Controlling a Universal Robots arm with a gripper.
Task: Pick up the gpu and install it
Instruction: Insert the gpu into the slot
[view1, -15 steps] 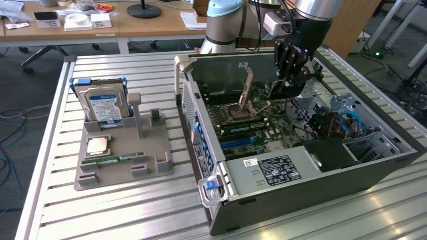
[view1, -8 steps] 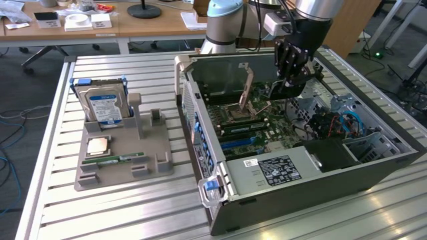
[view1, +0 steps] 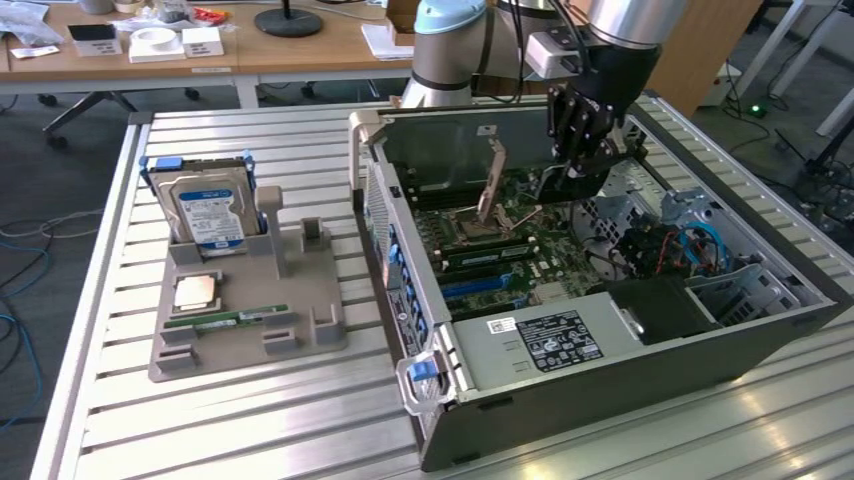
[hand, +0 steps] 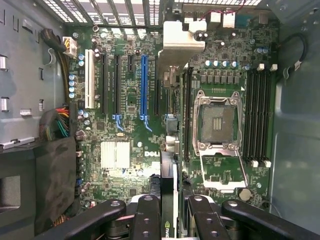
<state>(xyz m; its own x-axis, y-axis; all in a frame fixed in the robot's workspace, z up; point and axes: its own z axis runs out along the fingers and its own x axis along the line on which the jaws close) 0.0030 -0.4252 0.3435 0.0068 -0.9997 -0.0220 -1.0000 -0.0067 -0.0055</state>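
Observation:
The gpu (hand: 169, 195) shows edge-on in the wrist view, a thin dark card whose silver end bracket (hand: 182, 40) reaches toward the case's rear wall. My gripper (hand: 172, 220) is shut on it, one black finger on each face. The card hangs above the green motherboard (hand: 125, 125), between the blue expansion slot (hand: 144, 85) and the bare CPU socket (hand: 217, 122). In the exterior view, my gripper (view1: 577, 170) is lowered into the open computer case (view1: 601, 340) and holds the gpu (view1: 554, 185) above the board.
On the exterior view's left, a grey holder (view1: 247, 320) carries an upright hard drive (view1: 203, 210), a CPU (view1: 198, 291) and a RAM stick (view1: 240, 319). Cables and a drive cage (view1: 667, 240) crowd the case's right end. Everything stands on a slatted metal table (view1: 267, 430).

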